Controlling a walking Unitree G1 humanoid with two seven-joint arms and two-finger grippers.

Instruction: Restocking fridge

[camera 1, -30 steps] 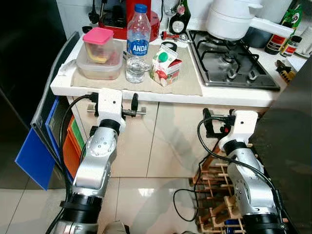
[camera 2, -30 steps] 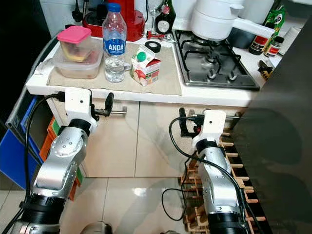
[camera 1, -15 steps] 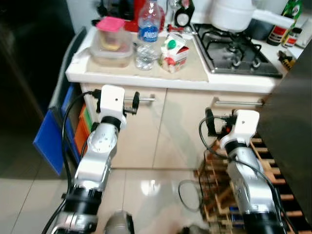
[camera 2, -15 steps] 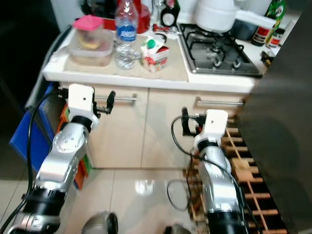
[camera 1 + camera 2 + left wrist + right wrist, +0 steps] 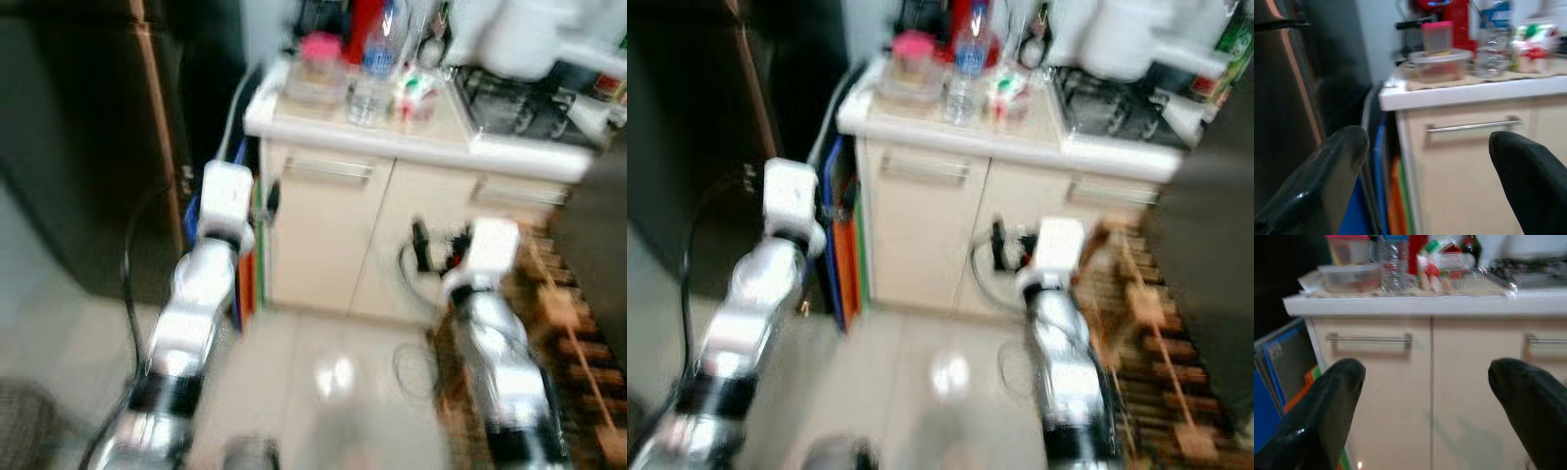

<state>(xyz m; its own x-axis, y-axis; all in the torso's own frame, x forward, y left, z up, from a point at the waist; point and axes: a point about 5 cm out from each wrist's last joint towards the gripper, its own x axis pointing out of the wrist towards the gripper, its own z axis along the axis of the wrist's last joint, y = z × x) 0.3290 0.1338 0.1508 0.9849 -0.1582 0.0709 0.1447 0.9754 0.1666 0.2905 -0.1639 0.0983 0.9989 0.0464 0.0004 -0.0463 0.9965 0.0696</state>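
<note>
As camera backed off, counter farther, blurred

Both eye views are smeared by motion blur, so the water bottle, the carton and the pink-lidded container on the counter lose their detail. The bottle's label cannot be read. In the left wrist view the bottle's top is cut off by the frame edge, as are both black fingers. The stove at the right blurs into shapeless dark lines.
</note>
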